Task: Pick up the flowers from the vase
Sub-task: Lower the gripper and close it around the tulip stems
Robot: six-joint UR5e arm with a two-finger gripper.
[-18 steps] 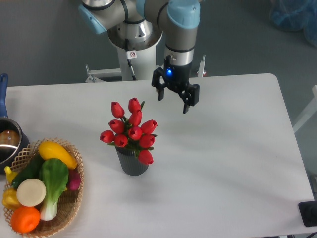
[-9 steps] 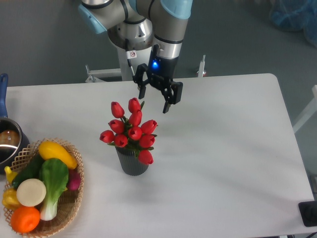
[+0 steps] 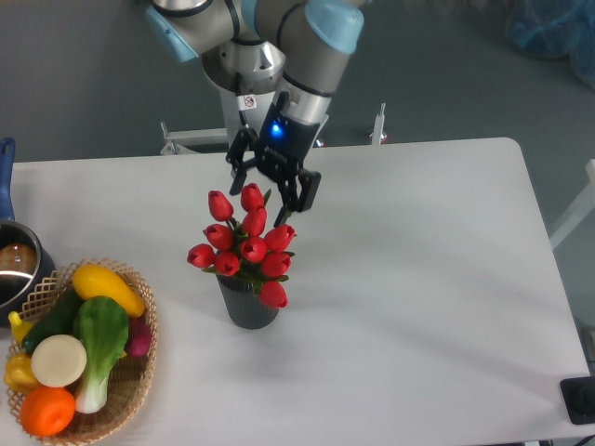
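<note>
The gripper [image 3: 259, 198] has moved to the left and tipped over since a moment ago. Before, it hung over bare table to the right of the flowers. Now it is right above the top of the bunch, near the back. Nothing else on the table has moved.

At the far left edge sits a metal pot [image 3: 16, 269] with a blue handle [image 3: 6, 178] sticking up behind it. Just beside it, in the front left corner, is a wicker basket [image 3: 139, 372] full of toy vegetables [image 3: 79, 348]. There is a yellow one, a green leafy one, a round white one and an orange one.

Nearer the middle of the white table [image 3: 418, 279] stands the vase [image 3: 247, 305]. It is small, dark and upright. The flowers [image 3: 245, 243] are in it. They are red tulip buds, packed close together, and the bunch spreads wider than the vase.

The gripper's two black fingers are apart, so it is open and holds nothing. One finger [image 3: 286, 203] points down just beside the top right buds. The other is behind the top buds. I cannot tell if the fingers touch the buds. A blue light glows on the wrist above them, and the arm [image 3: 311, 42] reaches up to its base behind the table.
</note>
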